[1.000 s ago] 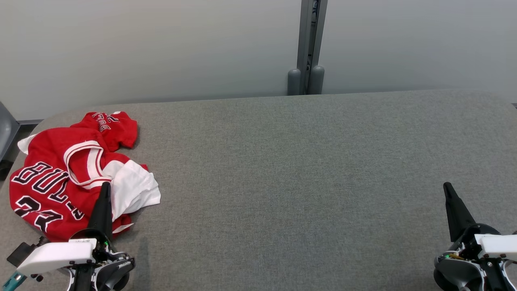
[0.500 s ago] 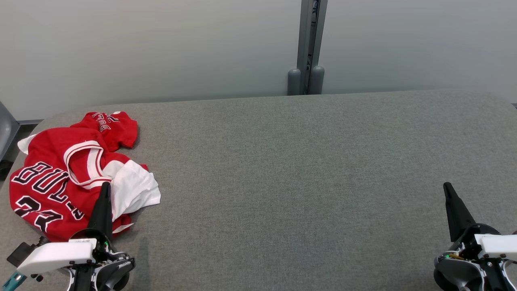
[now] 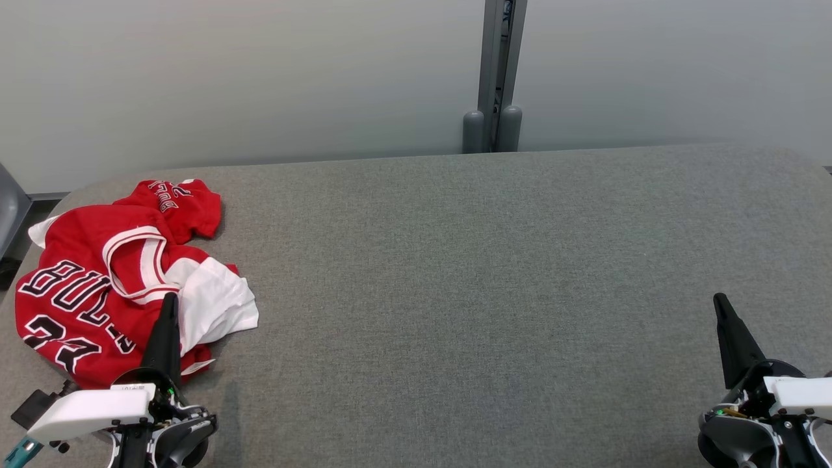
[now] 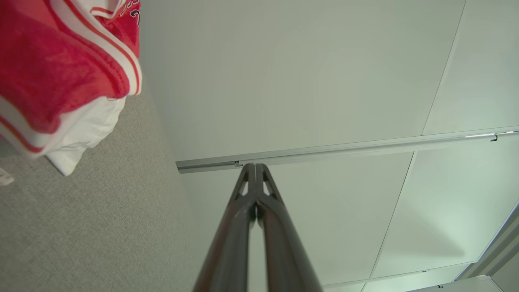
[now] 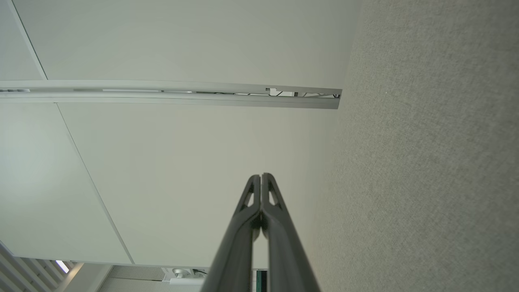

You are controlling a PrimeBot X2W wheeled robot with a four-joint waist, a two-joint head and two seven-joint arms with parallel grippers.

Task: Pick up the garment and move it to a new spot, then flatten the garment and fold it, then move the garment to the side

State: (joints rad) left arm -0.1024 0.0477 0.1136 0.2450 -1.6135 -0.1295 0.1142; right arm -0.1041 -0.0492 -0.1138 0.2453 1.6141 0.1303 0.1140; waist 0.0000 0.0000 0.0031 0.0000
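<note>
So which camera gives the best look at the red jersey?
The head view: the whole jersey lies crumpled at the table's left end, lettering and white panels plain to see. The left wrist view catches one edge of it, a red fold with white trim. The right wrist view faces table and wall.

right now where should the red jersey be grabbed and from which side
Likely the bunched white fold on the red jersey, from above with the left gripper: it humps up nearest that gripper, easier to pinch than the flat printed panel.
</note>
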